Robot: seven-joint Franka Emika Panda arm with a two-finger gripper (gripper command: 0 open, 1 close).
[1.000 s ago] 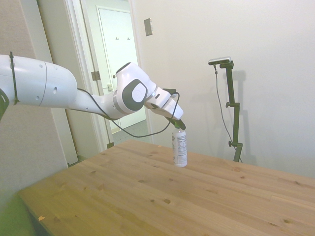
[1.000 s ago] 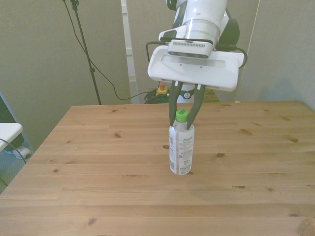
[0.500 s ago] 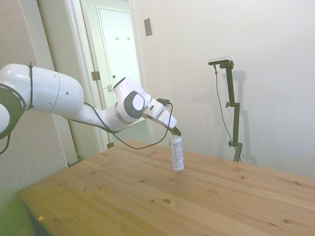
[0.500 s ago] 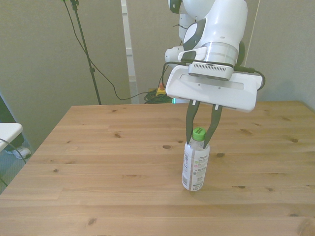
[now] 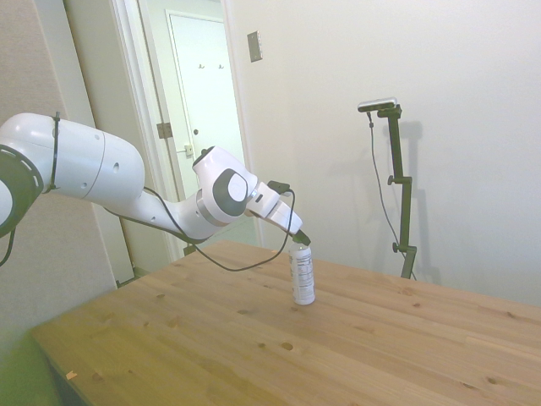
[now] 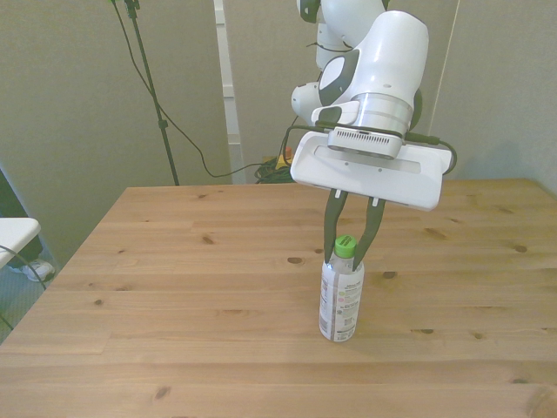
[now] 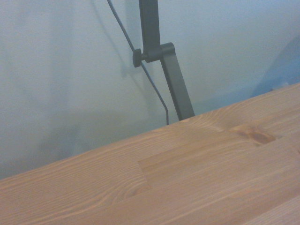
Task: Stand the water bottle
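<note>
The water bottle (image 6: 341,300) stands upright on the wooden table (image 6: 174,287), near the middle, with its white label facing the front view and its bright green cap on top. My gripper (image 6: 345,252) hangs right above it, its two dark fingers closed around the cap and neck. In the side view the bottle (image 5: 302,275) rests with its base on the table while the gripper (image 5: 300,240) holds its top from the left and above. The wrist view shows only bare table planks (image 7: 187,178), a wall and a dark stand with a cable, not the bottle.
A door and door frame (image 5: 199,101) stand behind the arm in the side view. A cable (image 6: 187,139) hangs behind the table's far edge in the front view.
The gripper carried the bottle toward the front camera and to the front view's right, and lowered it. The bottle stays upright in the fingers.
</note>
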